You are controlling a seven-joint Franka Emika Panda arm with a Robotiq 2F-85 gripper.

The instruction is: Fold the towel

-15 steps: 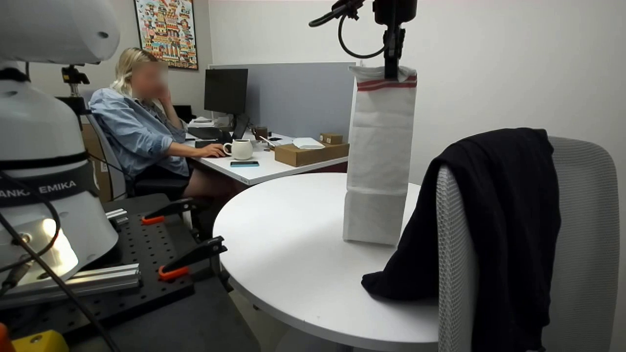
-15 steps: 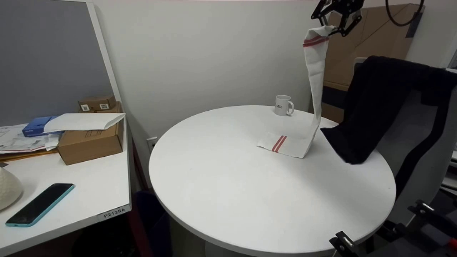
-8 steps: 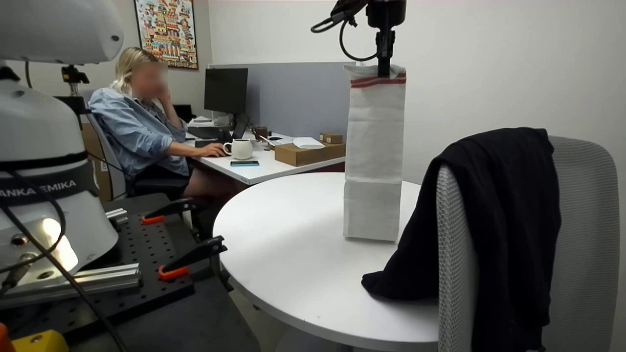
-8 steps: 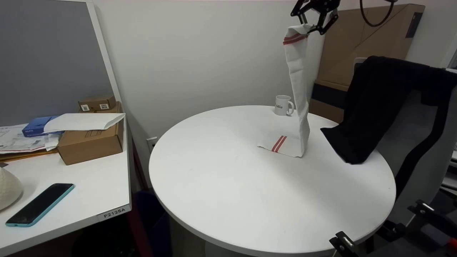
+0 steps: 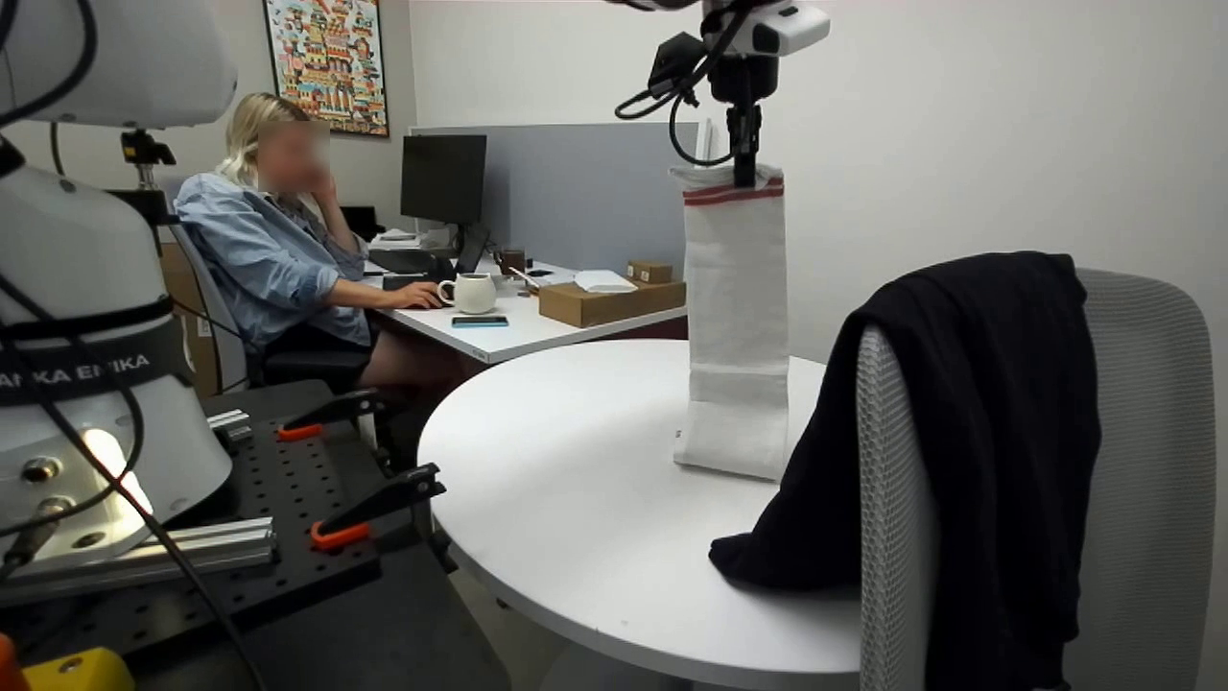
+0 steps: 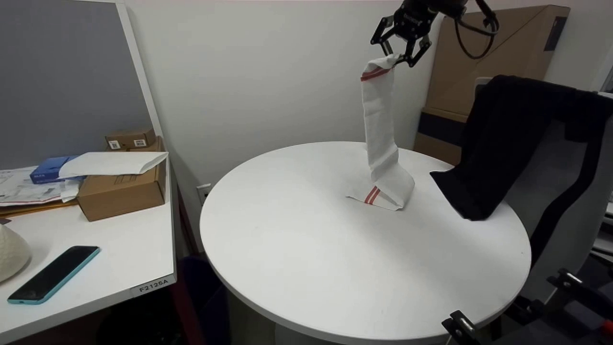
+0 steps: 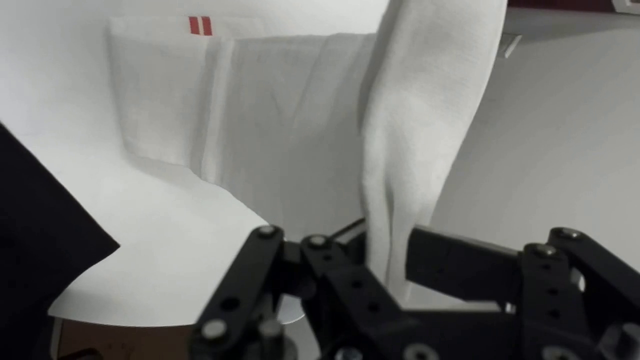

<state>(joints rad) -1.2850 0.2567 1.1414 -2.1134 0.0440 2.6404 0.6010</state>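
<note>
The towel (image 6: 380,120) is suspended nearly vertically beneath the end effector (image 7: 387,250), its top end pinched between the jaws. Its long axis is bent at the surface (image 6: 306,268), where the striped lower end (image 6: 372,195) is supported; a lowering over that end seems to be called for.

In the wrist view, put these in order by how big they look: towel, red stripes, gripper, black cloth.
Largest to smallest:
1. towel
2. gripper, though its nearness enlarges it
3. black cloth, cut off at the left edge
4. red stripes
</note>
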